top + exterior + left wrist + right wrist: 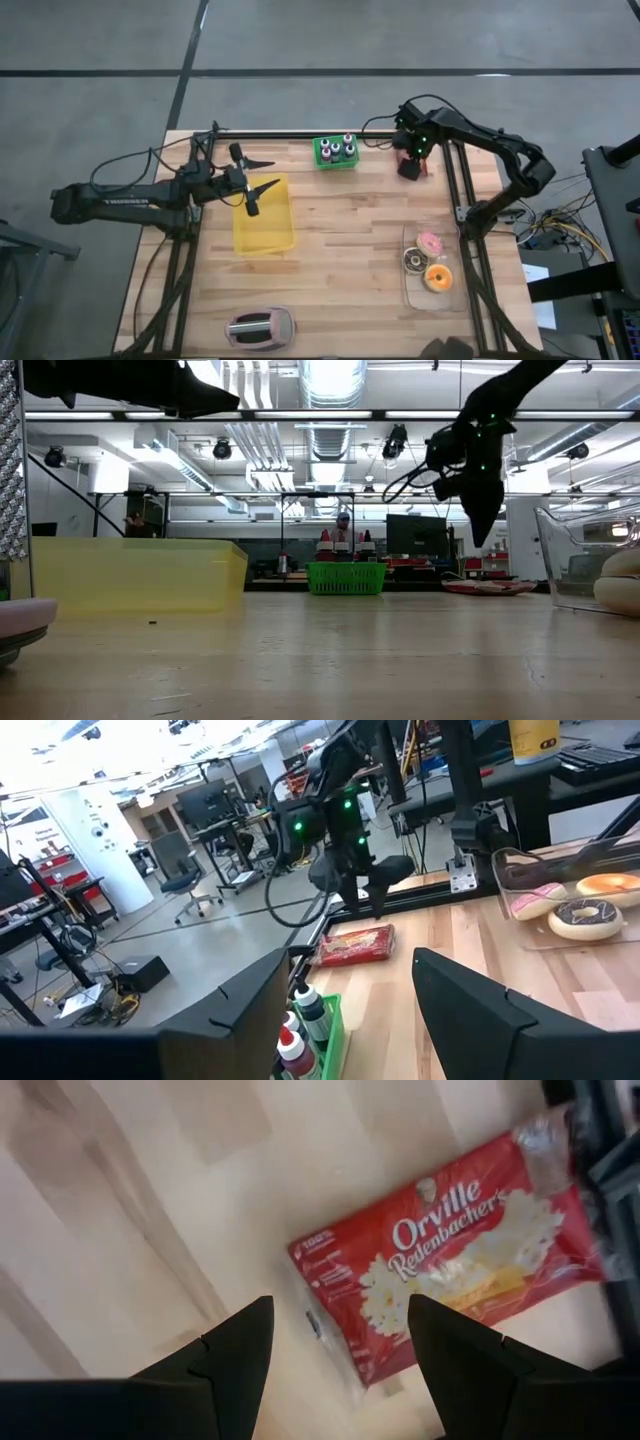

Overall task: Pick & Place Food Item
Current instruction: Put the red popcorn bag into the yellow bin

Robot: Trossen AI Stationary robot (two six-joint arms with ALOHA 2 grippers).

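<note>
The task looks barely begun: nothing has been lifted yet. The popcorn packet (pixel 455 1270) lies flat on the table (pixel 350 250) near its far right corner, just beside the frame rail, and the right gripper (pixel 412 160) hangs directly above it, fingers spread wide and holding nothing. In the right wrist view the two dark fingers frame the packet's near end with bare wood showing between them, so the gripper is apart from it, not touching.

The left gripper (pixel 255 187) waits over the yellow bin (pixel 264 225) on the left side of the table, also wide open and empty. That bin appears to hold nothing, and it seems the likely place for the packet, though the task sentence does not say.

Off to the right, a clear tray (pixel 412 285) holds donuts (pixel 431 243), and a green basket of bottles (pixel 335 152) stands at the far edge; a toaster (pixel 260 327) sits at the near edge.

Left to do, as I judge it: lower onto the packet, close, lift, carry and release
</note>
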